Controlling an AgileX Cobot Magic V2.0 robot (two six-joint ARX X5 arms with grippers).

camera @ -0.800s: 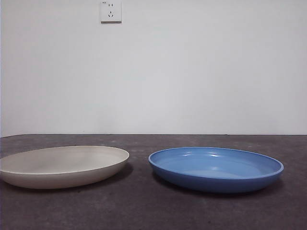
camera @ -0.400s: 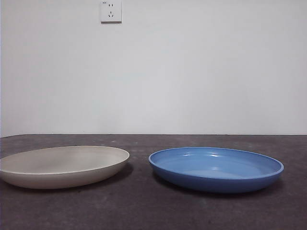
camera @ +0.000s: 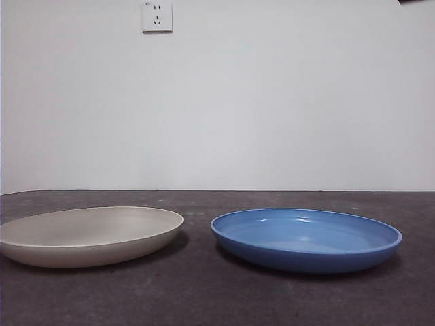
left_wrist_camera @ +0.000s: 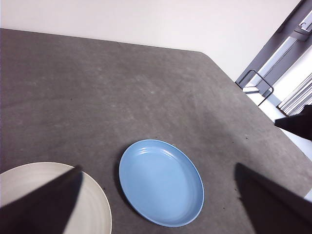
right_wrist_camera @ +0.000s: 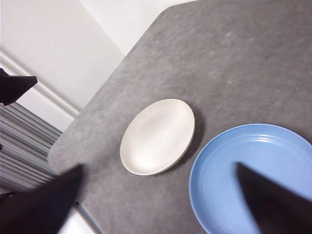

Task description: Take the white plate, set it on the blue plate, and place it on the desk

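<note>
The wide, shallow, matte cream-white plate [camera: 90,235] lies flat on the broad dark grey mottled desk [camera: 204,299], just beside but apart from the wide, glossy medium-blue plate [camera: 306,239]; a strip of bare desk shows between their rims. Nothing is held, both plates are empty, so the step in hand is the 1st one: reach for and grip the white plate. Both arms hang high above the desk. The left gripper [left_wrist_camera: 158,204] looks down w/ jaws spread wide, the white plate [left_wrist_camera: 53,200] under one jaw and the blue plate [left_wrist_camera: 161,182] between them. The right gripper [right_wrist_camera: 161,209] also has jaws spread wide, w/ the blue plate [right_wrist_camera: 253,175] nearest and the white plate [right_wrist_camera: 157,136] farther off. In the front view only a black tip [camera: 416,2] shows at a top corner, prob. an arm, too little to say which. To do this well: the left gripper seems the closer to the white plate, so it should likely take it. The plate is low and flat, so grip the rim, one jaw over the lip and one under the outer wall, at the edge facing away from the blue plate so the arm won't knock the blue one. Come down slowly; a matte rim should hold ok, but a shallow bite may let it tilt. Lift level before carrying it across.
</note>
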